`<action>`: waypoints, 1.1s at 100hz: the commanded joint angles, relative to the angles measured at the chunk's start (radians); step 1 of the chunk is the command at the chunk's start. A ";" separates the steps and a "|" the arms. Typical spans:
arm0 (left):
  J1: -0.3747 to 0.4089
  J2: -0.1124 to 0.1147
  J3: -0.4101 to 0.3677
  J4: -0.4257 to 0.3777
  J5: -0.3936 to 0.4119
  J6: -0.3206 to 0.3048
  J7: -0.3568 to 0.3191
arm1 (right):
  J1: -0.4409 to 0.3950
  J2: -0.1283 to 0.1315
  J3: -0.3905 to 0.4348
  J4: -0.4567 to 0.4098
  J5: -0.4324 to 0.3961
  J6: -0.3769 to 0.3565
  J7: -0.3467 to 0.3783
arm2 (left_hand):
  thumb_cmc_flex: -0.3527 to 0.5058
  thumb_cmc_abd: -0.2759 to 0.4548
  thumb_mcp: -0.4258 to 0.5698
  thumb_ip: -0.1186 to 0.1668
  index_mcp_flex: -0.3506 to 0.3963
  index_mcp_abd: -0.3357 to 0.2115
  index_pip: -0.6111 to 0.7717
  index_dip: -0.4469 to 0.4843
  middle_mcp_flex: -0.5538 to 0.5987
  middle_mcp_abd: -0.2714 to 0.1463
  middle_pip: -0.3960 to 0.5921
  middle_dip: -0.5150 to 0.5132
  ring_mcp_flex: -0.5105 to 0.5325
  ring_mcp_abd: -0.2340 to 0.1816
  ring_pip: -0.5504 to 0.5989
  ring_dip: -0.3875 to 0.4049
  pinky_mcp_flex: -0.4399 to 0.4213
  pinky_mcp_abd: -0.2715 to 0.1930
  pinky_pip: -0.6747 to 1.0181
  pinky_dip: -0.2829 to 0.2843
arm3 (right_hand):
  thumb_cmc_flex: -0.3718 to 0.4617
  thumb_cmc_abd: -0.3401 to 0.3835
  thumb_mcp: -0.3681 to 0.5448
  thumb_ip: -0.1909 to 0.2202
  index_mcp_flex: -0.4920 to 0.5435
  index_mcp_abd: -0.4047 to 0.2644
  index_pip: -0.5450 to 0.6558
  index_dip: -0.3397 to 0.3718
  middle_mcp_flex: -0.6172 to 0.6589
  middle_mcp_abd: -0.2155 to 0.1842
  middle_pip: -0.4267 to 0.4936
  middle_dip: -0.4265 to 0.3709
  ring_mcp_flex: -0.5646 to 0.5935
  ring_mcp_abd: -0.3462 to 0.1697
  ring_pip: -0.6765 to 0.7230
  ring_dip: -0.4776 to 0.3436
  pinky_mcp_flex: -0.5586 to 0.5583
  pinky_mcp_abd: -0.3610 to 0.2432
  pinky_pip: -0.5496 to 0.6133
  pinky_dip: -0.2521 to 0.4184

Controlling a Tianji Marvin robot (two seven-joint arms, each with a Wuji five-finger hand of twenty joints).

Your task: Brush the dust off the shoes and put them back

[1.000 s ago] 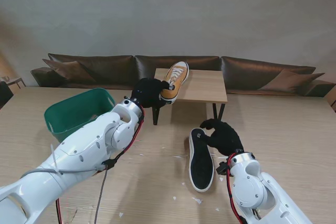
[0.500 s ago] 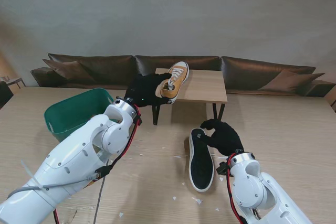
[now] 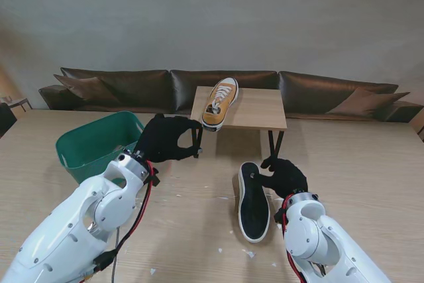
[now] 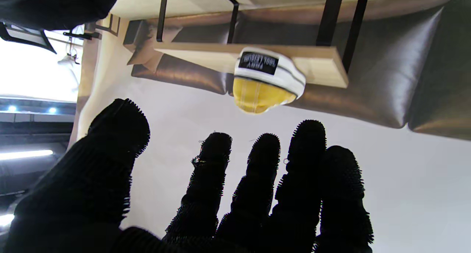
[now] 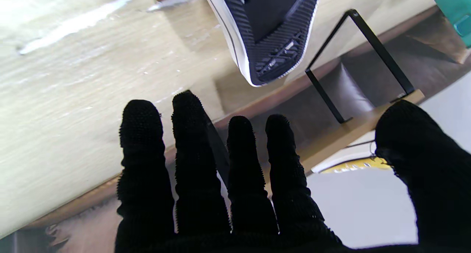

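A pale wood table (image 3: 371, 164) ran to a brown sofa (image 3: 132, 84) under a grey wall. The yellow shoe (image 3: 220, 102) sat on the small rack (image 3: 255, 107) at frame centre; the black shoe (image 3: 253, 202) lay sole-up lower centre. Left hand (image 3: 165, 138) and right hand (image 3: 286, 175) were spread, holding nothing.

Yellow shoe (image 3: 220, 102) upright on the small stand; black shoe (image 3: 253, 201) (sole up) on the table

Yellow shoe (image 3: 220, 103) on small table (image 3: 262, 109), black shoe (image 3: 253, 202) beside right hand (image 3: 286, 175)
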 commanded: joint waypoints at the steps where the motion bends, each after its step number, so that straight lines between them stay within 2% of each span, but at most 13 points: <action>1: 0.056 0.010 -0.005 -0.008 -0.008 -0.002 -0.012 | 0.010 -0.002 -0.015 -0.013 -0.014 0.008 0.031 | 0.023 0.040 0.021 0.033 0.030 0.018 0.019 0.026 0.026 0.000 0.014 0.026 0.031 0.005 0.024 0.014 0.010 0.024 0.037 0.013 | -0.041 0.010 -0.053 0.012 -0.042 0.003 -0.017 -0.005 -0.013 0.016 0.003 -0.011 -0.023 0.012 0.011 0.004 -0.278 0.017 0.026 0.006; 16: 0.145 0.011 -0.037 -0.033 -0.026 -0.014 -0.012 | 0.048 0.016 -0.071 -0.019 -0.099 0.111 0.102 | 0.028 0.057 0.027 0.033 0.048 0.025 0.026 0.037 0.038 0.004 0.014 0.033 0.036 0.013 0.029 0.015 0.008 0.031 0.040 0.011 | -0.057 0.050 -0.203 0.028 -0.071 0.018 -0.045 -0.008 -0.026 0.005 -0.003 -0.009 -0.030 0.006 0.007 0.003 -0.277 0.007 0.031 0.007; 29: 0.189 0.011 -0.043 -0.031 -0.044 -0.005 -0.015 | 0.087 0.019 -0.129 -0.002 -0.157 0.186 0.109 | 0.035 0.068 0.022 0.033 0.074 0.031 0.037 0.047 0.050 0.006 0.014 0.037 0.032 0.018 0.028 0.014 -0.003 0.036 0.035 0.009 | -0.087 0.046 -0.247 0.037 -0.073 0.031 -0.047 -0.009 -0.027 0.006 -0.002 -0.008 -0.029 0.004 0.009 0.004 -0.273 0.006 0.036 0.008; 35: 0.200 0.010 -0.043 -0.026 -0.060 -0.001 -0.023 | 0.105 0.020 -0.156 0.008 -0.184 0.220 0.113 | 0.039 0.071 0.019 0.033 0.080 0.032 0.040 0.051 0.051 0.007 0.012 0.038 0.029 0.022 0.026 0.013 -0.010 0.038 0.031 0.008 | -0.122 0.040 -0.238 0.054 -0.074 0.043 -0.053 -0.013 -0.034 0.005 -0.004 -0.010 -0.037 0.005 0.003 0.001 -0.276 0.007 0.036 0.006; 44: 0.211 0.012 -0.042 -0.020 -0.083 0.005 -0.044 | 0.136 0.023 -0.198 0.025 -0.217 0.278 0.127 | 0.044 0.080 0.013 0.035 0.094 0.036 0.047 0.058 0.061 0.007 0.013 0.040 0.025 0.027 0.024 0.013 -0.025 0.042 0.023 0.007 | -0.182 0.030 -0.177 0.058 -0.083 0.071 -0.060 -0.019 -0.056 0.007 -0.006 -0.011 -0.050 0.004 -0.002 0.000 -0.285 0.007 0.033 0.001; 64: 0.216 0.009 -0.031 -0.002 -0.112 0.019 -0.052 | 0.194 0.031 -0.281 0.066 -0.271 0.375 0.167 | 0.055 0.092 0.005 0.037 0.098 0.040 0.047 0.065 0.065 0.011 0.011 0.043 0.027 0.033 0.027 0.015 -0.039 0.047 0.012 0.009 | -0.206 0.039 -0.158 0.061 -0.082 0.077 -0.061 -0.021 -0.070 0.013 -0.003 -0.011 -0.058 -0.007 -0.001 0.001 -0.295 -0.006 0.036 0.001; 81: 0.219 0.008 -0.026 0.004 -0.136 0.032 -0.062 | 0.205 0.034 -0.296 0.078 -0.266 0.394 0.185 | 0.062 0.103 -0.003 0.039 0.101 0.045 0.045 0.069 0.070 0.017 0.010 0.045 0.024 0.042 0.028 0.016 -0.053 0.052 0.002 0.012 | -0.166 0.015 -0.152 0.060 -0.077 0.071 -0.056 -0.019 -0.072 0.016 0.003 -0.010 -0.047 -0.024 0.008 0.003 -0.296 -0.013 0.038 0.001; 110: 0.216 0.012 -0.017 0.011 -0.144 0.038 -0.087 | 0.197 0.057 -0.250 0.049 -0.213 0.401 0.294 | 0.064 0.116 -0.019 0.042 0.107 0.046 0.044 0.073 0.067 0.019 0.005 0.046 0.022 0.042 0.030 0.018 -0.065 0.052 -0.009 0.018 | -0.039 -0.002 -0.202 0.055 -0.098 0.074 -0.066 -0.021 -0.137 0.017 -0.002 -0.013 -0.107 -0.039 0.012 0.005 -0.355 -0.029 0.012 -0.005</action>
